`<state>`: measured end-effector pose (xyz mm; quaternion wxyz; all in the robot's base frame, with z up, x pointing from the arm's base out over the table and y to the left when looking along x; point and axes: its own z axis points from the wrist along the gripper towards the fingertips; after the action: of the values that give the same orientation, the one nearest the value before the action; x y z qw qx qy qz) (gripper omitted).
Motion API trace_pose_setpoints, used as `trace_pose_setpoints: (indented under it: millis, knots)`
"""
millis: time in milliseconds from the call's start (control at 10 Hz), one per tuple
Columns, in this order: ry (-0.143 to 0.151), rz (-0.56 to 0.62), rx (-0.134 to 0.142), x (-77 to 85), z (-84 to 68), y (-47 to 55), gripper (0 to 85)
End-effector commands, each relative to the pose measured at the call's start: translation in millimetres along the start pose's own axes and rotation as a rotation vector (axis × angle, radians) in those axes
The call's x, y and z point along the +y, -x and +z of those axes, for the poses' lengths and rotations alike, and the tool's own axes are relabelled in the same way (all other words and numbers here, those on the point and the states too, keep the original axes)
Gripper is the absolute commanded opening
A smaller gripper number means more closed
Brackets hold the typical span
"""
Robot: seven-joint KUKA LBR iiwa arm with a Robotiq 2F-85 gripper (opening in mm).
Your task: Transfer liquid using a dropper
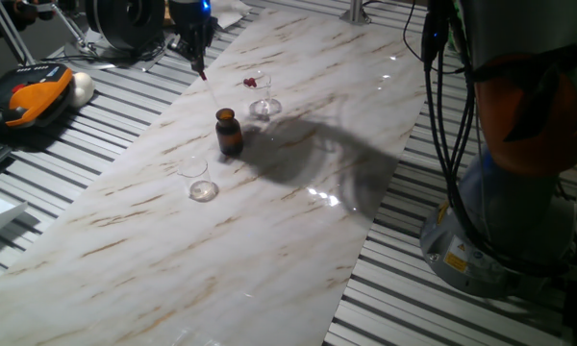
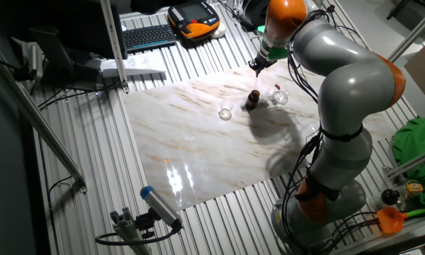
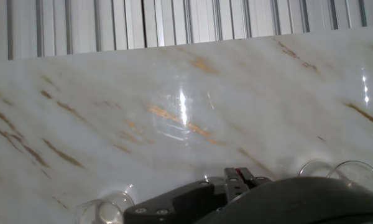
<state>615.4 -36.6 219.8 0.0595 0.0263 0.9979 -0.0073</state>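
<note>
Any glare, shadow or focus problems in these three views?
One fixed view: the arm's dark shadow falls beside the brown bottle, with small glare spots near it. The other fixed view: bright window-like glare on the marble slab. Hand view: soft overall, glare patch mid-slab, hand blurred at the bottom edge.

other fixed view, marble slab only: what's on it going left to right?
Empty clear glass → brown bottle → second clear glass, with something red in it. The gripper holds the dropper above the bottle, not on the slab.
</note>
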Motion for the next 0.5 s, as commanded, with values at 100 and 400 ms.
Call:
trace_pose_setpoints:
  millis: [100, 400]
  knots:
    - [0.006, 0.000, -0.006, -0.4, 3.5, -2.4, 0.0]
    - [0.006, 0.003, -0.026, 1.0, 10.0, -10.7, 0.0]
